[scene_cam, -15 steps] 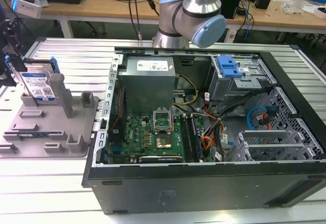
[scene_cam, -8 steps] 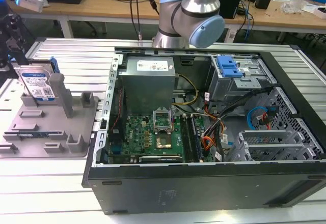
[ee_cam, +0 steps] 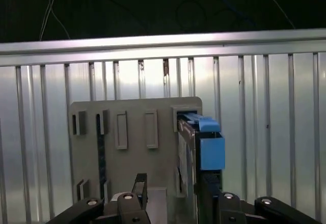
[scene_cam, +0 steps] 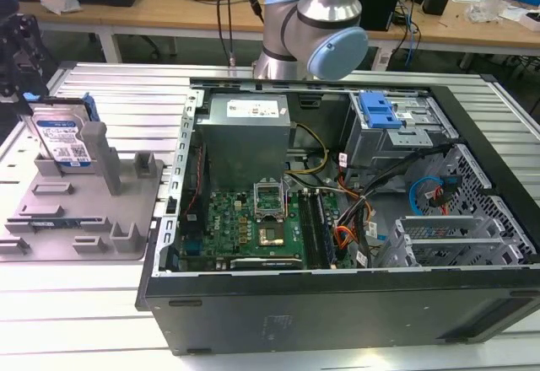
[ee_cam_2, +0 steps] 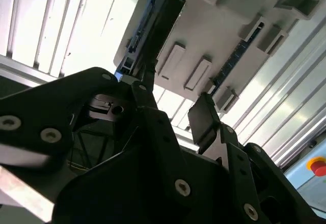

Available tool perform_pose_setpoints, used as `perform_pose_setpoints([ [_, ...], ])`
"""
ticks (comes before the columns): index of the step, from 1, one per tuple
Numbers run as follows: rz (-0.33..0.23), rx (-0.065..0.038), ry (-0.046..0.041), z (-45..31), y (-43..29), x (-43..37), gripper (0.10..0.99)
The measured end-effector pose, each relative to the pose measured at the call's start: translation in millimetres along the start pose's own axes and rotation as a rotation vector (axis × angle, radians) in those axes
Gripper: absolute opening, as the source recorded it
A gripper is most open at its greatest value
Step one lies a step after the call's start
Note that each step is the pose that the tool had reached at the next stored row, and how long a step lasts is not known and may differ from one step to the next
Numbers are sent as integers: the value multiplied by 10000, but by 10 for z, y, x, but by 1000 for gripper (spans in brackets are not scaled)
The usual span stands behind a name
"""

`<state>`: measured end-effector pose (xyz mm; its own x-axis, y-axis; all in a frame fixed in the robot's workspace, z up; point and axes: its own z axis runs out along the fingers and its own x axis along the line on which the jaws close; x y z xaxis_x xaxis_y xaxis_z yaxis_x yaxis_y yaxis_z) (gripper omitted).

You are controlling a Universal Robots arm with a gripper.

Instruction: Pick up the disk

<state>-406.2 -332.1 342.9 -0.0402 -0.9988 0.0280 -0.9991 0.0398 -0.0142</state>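
Just ahead of the gripper [ee_cam_2: 170, 95], in the second wrist view, the disk [ee_cam_2: 155, 30] shows edge-on, standing in the grey fixture plate [ee_cam_2: 224, 25]. The fingers [ee_cam_2: 204, 119] are apart with nothing between them. One fingertip lines up with the disk's nearer end, and we cannot tell whether it touches. A red button [ee_cam_2: 318, 166] sits off to one side.

In the first wrist view, the gripper [ee_cam: 173, 180] faces the plate [ee_cam: 132, 117], again spread and empty. The disk [ee_cam: 210, 152], blue rail outward, sits roughly in line with one finger rather than centred in the gap. We judge the approach to be the step in hand, since the disk is seated in its slot and not gripped. A grasp, in our view, calls for a sideways correction so the fingers straddle the flat faces, then a firm close and a straight lift clear of the posts.

In the exterior view, the disk [scene_cam: 61, 139] stands upright at the exterior view's left, label towards us. Its plate [scene_cam: 93, 215] lies on a ribbed metal table [scene_cam: 84, 320], just beside an open computer case [scene_cam: 337, 312] that holds a blue-handled drive cage [scene_cam: 378, 110]. The arm [scene_cam: 314, 17] rises behind the case. Beyond it stand wooden benches [scene_cam: 169, 4] strewn with cables and equipment.
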Motion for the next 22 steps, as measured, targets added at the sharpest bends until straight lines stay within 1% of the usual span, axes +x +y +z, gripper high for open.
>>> perform_pose_setpoints([
  [1,-4,0,4,-1,21,-27,541],
  [2,-3,0,11,-4,88,-104,541],
  [3,-14,0,25,-6,134,-129,541],
  [5,-82,4,39,-6,199,-137,541],
  [13,-159,6,42,-6,208,-145,541],
  [22,-162,8,40,24,173,-182,541],
])
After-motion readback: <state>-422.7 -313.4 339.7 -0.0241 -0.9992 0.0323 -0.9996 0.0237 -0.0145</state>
